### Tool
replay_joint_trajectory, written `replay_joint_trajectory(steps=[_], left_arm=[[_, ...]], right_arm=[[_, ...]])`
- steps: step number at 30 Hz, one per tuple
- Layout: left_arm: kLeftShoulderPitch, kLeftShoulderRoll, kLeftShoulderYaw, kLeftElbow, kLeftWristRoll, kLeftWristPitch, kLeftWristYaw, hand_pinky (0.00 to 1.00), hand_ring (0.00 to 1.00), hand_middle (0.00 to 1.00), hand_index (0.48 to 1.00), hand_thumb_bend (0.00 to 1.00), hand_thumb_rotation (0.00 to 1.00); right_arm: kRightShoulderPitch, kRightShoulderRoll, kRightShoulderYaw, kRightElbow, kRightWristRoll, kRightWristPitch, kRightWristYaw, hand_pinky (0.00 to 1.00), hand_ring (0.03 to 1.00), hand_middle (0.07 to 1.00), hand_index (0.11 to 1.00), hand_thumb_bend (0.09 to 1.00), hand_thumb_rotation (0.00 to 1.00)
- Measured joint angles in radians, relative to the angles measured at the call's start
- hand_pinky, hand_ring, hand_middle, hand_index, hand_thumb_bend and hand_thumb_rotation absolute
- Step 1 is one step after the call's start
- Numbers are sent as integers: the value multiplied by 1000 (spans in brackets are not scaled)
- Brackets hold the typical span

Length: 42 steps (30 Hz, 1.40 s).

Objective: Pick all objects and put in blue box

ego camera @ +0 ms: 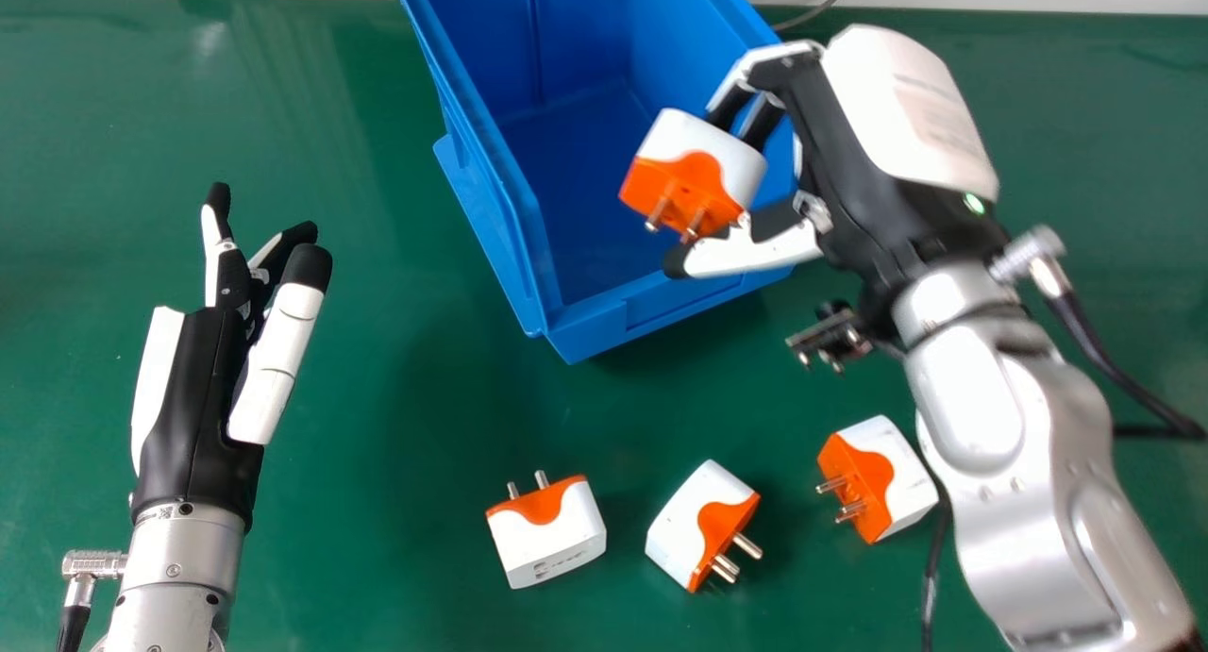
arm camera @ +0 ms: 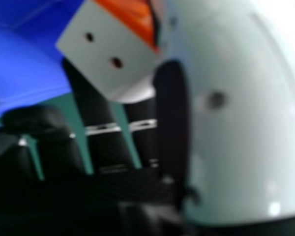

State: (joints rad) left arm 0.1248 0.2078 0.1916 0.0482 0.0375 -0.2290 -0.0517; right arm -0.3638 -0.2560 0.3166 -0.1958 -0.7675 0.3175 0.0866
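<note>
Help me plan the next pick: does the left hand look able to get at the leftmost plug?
Probably yes: the left hand looks empty, and only bare table lies between it and the leftmost plug.

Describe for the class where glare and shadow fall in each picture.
Head view: a faint pale glare patch on the green table at upper left, and soft shadow around the near end of the blue box; right hand view: a small bright glint low on the thumb of the right hand, with the hand's lower part nearly black.
</note>
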Motion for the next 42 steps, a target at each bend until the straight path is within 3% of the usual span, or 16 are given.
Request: replay_joint_trajectory(steps=[4, 7, 9, 15, 17, 29, 31, 34, 36, 38, 39, 41, 42], left_arm=[[4, 0, -1, -5, 0, 0, 0, 849, 924, 899, 917, 788, 960], [6, 0, 0, -10, 0, 1, 2, 850, 924, 899, 917, 788, 960], [7, 0, -1, -13, 0, 2, 2, 850, 924, 899, 917, 794, 960], [17, 1, -1, -30, 1, 19, 3, 850, 924, 899, 917, 800, 960], [20, 1, -2, -37, 2, 24, 3, 850, 923, 899, 916, 802, 961], [24, 2, -4, -68, 2, 59, 3, 849, 923, 899, 916, 806, 961], [28, 2, -4, -74, 2, 60, 4, 849, 923, 899, 916, 807, 961], [28, 2, -9, -76, 2, 60, 4, 849, 923, 899, 916, 808, 961], [28, 1, -10, -76, 2, 59, 4, 848, 923, 899, 915, 810, 961], [28, 1, -11, -76, 2, 59, 4, 848, 923, 900, 915, 811, 961], [28, 1, -11, -76, 2, 59, 4, 848, 923, 900, 915, 811, 961], [28, 0, -13, -76, 2, 59, 4, 848, 923, 900, 915, 810, 960], [28, 0, -15, -76, 2, 59, 4, 848, 924, 901, 915, 805, 960]], right_arm=[[-156, 24, 29, 192, -28, -13, -23, 130, 200, 286, 470, 490, 135], [-269, 39, 40, 348, -31, -45, -75, 146, 220, 310, 470, 490, 135], [-328, 54, 52, 448, -31, -70, -111, 110, 170, 263, 469, 490, 136], [-453, 94, 94, 699, -31, -115, -181, 115, 189, 287, 472, 490, 135], [-496, 106, 110, 790, -31, -119, -198, 86, 155, 247, 470, 493, 132], [-611, 174, 156, 1032, -26, -148, -301, 67, 133, 232, 480, 504, 121], [-611, 172, 167, 1045, -26, -153, -303, 202, 290, 366, 483, 503, 134], [-611, 166, 172, 1045, -26, -153, -289, 259, 352, 427, 517, 521, 186], [-609, 149, 181, 1025, -26, -153, -256, 411, 528, 589, 629, 579, 310], [-605, 135, 186, 1003, -26, -152, -244, 643, 773, 823, 818, 678, 487], [-603, 128, 186, 987, -25, -152, -237, 713, 843, 887, 875, 708, 532], [-600, 127, 185, 975, -20, -152, -234, 770, 894, 928, 915, 729, 560], [-595, 126, 184, 965, -15, -152, -233, 848, 946, 963, 957, 751, 580]])
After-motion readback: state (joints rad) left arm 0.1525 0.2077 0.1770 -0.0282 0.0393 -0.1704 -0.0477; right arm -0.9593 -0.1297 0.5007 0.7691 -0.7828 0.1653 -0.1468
